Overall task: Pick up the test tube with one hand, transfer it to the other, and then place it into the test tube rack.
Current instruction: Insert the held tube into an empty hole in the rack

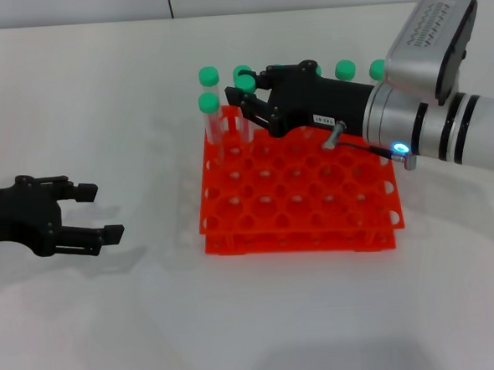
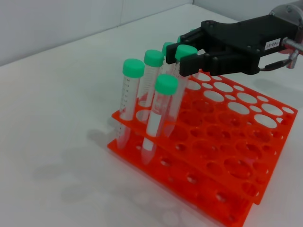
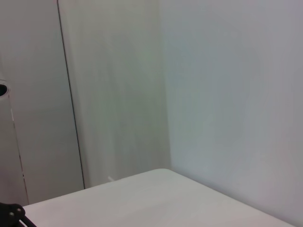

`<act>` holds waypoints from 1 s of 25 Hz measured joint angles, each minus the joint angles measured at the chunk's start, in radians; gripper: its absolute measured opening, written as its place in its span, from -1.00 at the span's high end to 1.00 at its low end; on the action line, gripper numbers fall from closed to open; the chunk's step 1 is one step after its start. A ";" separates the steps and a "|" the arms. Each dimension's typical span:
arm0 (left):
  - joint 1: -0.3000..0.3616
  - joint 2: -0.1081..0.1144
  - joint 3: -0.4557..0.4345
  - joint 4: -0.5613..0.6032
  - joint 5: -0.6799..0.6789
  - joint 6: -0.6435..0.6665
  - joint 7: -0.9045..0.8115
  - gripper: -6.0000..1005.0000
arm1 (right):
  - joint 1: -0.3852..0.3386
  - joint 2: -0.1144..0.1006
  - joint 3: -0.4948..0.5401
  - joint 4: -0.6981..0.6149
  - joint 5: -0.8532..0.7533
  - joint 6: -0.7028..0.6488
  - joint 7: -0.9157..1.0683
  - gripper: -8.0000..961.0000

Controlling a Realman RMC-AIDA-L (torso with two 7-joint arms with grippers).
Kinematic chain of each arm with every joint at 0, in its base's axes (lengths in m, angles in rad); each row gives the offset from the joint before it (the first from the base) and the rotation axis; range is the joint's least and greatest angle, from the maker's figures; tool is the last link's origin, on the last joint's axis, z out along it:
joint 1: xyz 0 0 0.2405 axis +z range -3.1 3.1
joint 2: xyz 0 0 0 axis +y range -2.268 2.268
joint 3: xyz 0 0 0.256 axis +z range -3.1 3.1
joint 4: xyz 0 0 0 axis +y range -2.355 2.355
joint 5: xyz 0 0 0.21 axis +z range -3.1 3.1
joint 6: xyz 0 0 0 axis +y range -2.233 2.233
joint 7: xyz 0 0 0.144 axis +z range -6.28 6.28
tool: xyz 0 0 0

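The test tube (image 1: 245,84) with its green cap (image 2: 185,51) stands in a back-left hole of the orange-red test tube rack (image 1: 316,224) (image 2: 246,156). My right gripper (image 1: 248,94) (image 2: 182,59), the one with the white label, reaches over the rack from the right. It is shut on the tube just below the cap. Well left of the rack, my left gripper (image 1: 96,213) hovers low over the table, open and holding nothing. The right wrist view shows neither the tube nor the rack.
Several other green-capped tubes (image 1: 208,101) (image 2: 134,68) stand in the rack's back row and left corner, close to the held tube. The rack's middle and front holes (image 2: 236,99) hold nothing. White table (image 1: 113,327) surrounds the rack.
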 joint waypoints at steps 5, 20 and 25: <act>-0.001 -0.001 0.000 0.000 0.000 -0.002 0.000 -0.73 | 0.000 0.000 0.000 0.002 0.000 0.000 0.000 0.44; -0.002 0.000 0.000 0.000 0.000 -0.002 0.000 -0.73 | 0.004 0.000 -0.007 -0.002 0.000 0.000 -0.001 0.44; -0.002 0.001 0.000 0.000 -0.001 -0.002 0.000 -0.73 | 0.010 0.000 -0.008 0.003 0.000 0.000 0.000 0.44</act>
